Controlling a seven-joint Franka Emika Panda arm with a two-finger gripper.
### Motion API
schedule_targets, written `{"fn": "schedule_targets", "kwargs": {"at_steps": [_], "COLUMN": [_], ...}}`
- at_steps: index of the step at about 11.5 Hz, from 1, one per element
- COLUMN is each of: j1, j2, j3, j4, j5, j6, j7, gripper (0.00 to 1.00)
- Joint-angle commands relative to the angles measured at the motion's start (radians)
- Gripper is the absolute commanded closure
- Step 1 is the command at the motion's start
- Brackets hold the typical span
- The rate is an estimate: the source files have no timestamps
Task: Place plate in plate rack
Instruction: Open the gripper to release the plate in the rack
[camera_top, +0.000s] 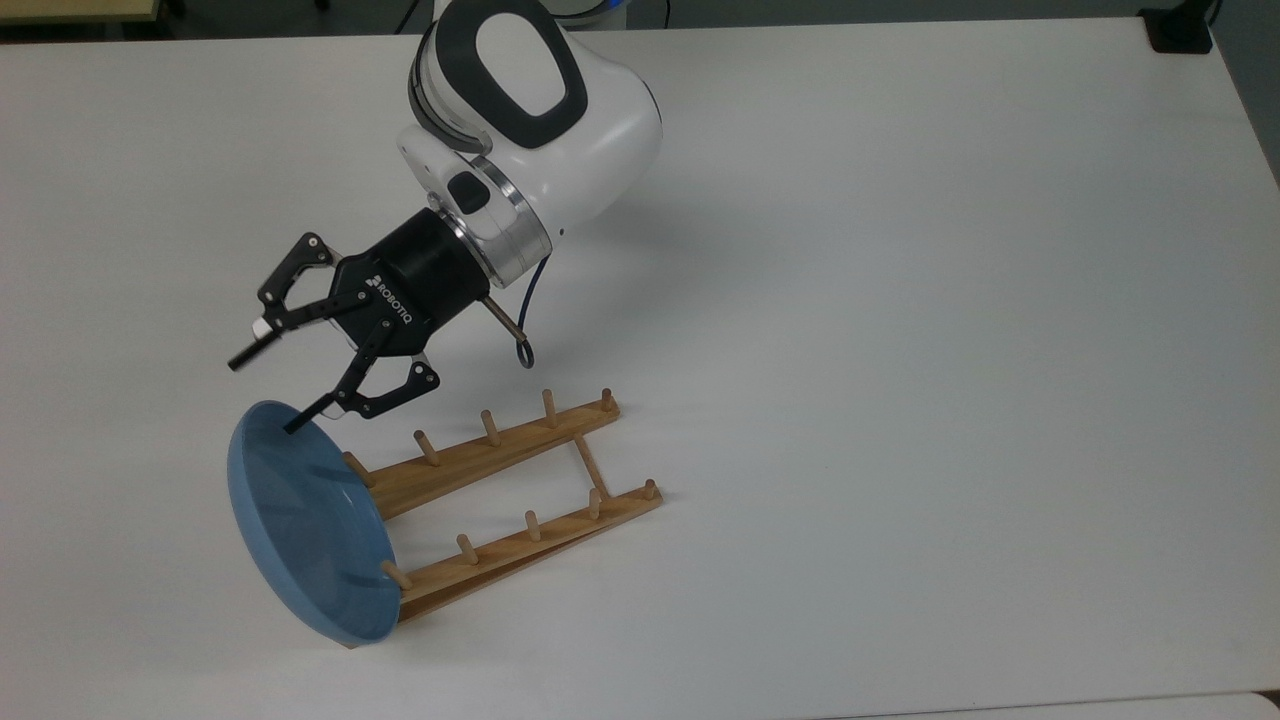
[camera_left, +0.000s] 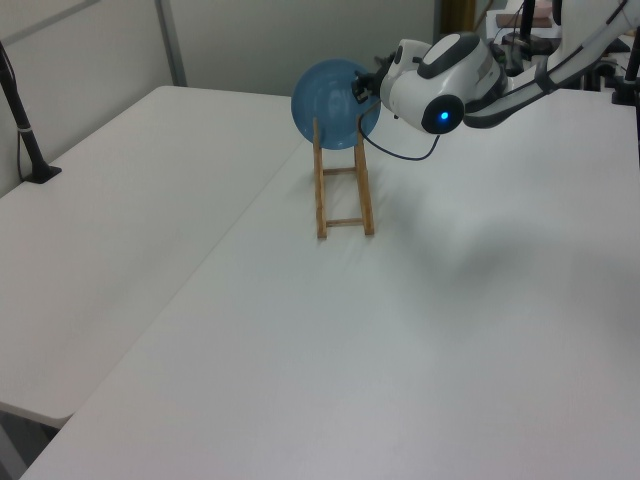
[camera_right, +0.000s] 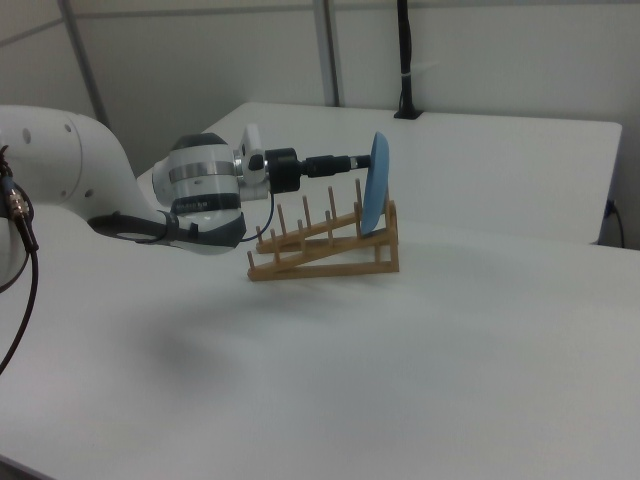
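Claw (camera_top: 262, 392) stands open, fingers spread wide, one finger (camera_top: 250, 351) clear above the plate's rim, the other with its tip over the inner face near the top edge; whether that tip touches the glaze cannot be told from the top view. It grips nothing. In the right view the claw (camera_right: 352, 165) sits level with the upper rim, just beside it. The plate (camera_top: 305, 528) stands on edge at the raised end of the plate rack (camera_top: 500, 500), leaning on the end pair of pegs, hollow face toward the arm and back toward the counter's (camera_top: 900, 300) edge at the top view's left. Its flat face runs crosswise to the rails. It tilts a little off upright in the right view (camera_right: 375, 195), top leaning away from the arm. Rack's long axis runs from the plate end, toward the counter's near-left corner in the top view, up and right toward mid-counter; the left view shows the rack (camera_left: 341, 190) running lengthwise away from the camera, with the plate (camera_left: 332, 100) at the far end. Risks, as judged: the plate appears to sit at the outermost slot, so a brush from the lower finger on withdrawal could tip it outward off the rack end onto the counter. Glossy rim may slide on the wood. Rack looks light and may shift if nudged. A straight retreat along the claw's own axis seems safest.
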Motion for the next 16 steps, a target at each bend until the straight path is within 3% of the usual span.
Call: {"fn": "schedule_targets", "kwargs": {"at_steps": [1,2,3,5,7,10,12,13,15,16], "j1": [0.006,0.005,0.000,-0.011,-0.048,-0.048,-0.049,-0.049,-0.051,-0.052], "j2": [-0.033,-0.049,-0.084,-0.132,-0.188,-0.259,-0.296,-0.316,-0.372,-0.398], "j3": [0.002,0.013,0.033,0.074,0.128,0.131,0.120,0.120,0.114,0.084], "j4": [0.046,0.054,0.055,0.054,0.054,0.052,0.071,0.092,0.095,0.095], "j5": [0.078,0.134,0.215,0.338,0.613,1.003,1.312,1.481,1.663,1.762], "j6": [-0.012,-0.010,-0.007,-0.007,-0.010,-0.026,-0.129,-0.253,-0.451,-0.513], "j7": [0.022,0.012,0.005,-0.024,-0.108,-0.341,-0.497,-0.622,-0.740,-0.758], "gripper": [0.18,0.18,0.00,0.00,0.00,0.00,0.00,0.00,0.00,0.00]}}
